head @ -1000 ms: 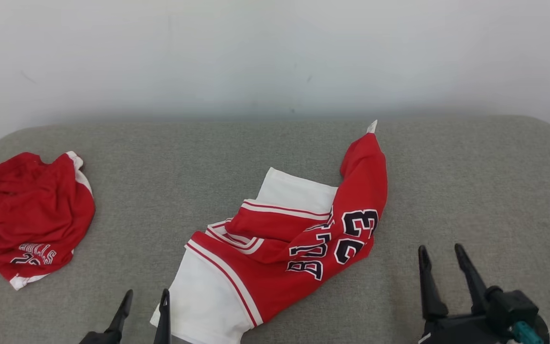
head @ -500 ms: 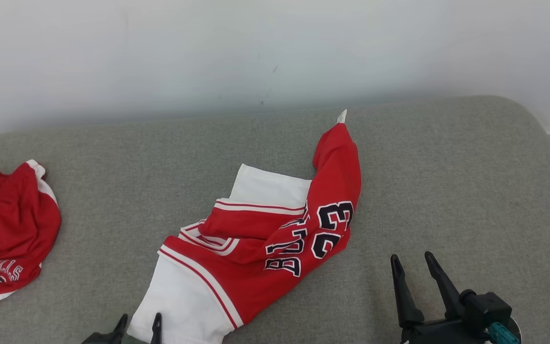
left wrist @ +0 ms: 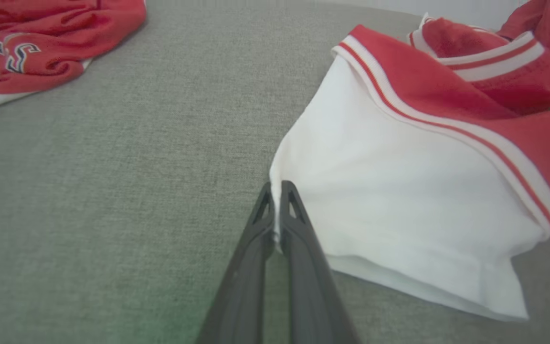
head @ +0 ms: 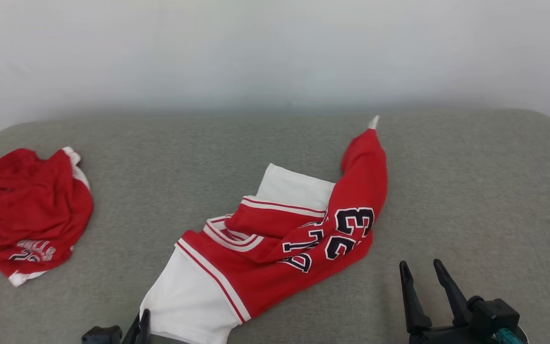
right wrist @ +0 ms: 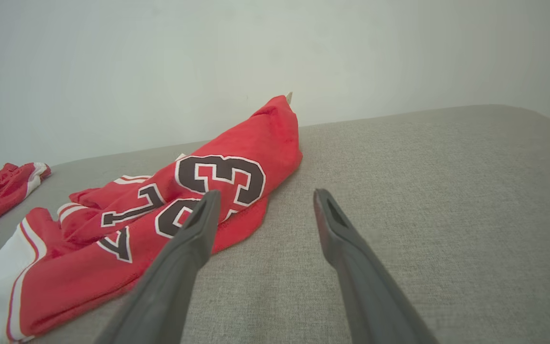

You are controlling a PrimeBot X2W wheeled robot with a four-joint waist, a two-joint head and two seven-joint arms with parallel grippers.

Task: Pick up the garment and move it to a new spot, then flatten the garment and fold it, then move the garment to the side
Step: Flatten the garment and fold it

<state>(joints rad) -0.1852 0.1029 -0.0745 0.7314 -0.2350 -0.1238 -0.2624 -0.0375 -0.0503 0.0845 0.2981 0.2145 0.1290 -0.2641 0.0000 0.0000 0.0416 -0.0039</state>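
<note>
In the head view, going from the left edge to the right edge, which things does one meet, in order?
crumpled red garment → red and white jersey → right gripper, jaws open

A: What do we have at our left claw (left wrist: 277,187)?
B: The garment (head: 275,272): a red jersey with a white panel, red-and-white striped trim and black numerals outlined in white. Its white edge sits pinched between that claw's tips.
A: And how does it lie?
B: Crumpled and folded over itself, stretching away from our left claw. Its numbered red part lies ahead and left of our right claw (head: 420,266), not touching it.
</note>
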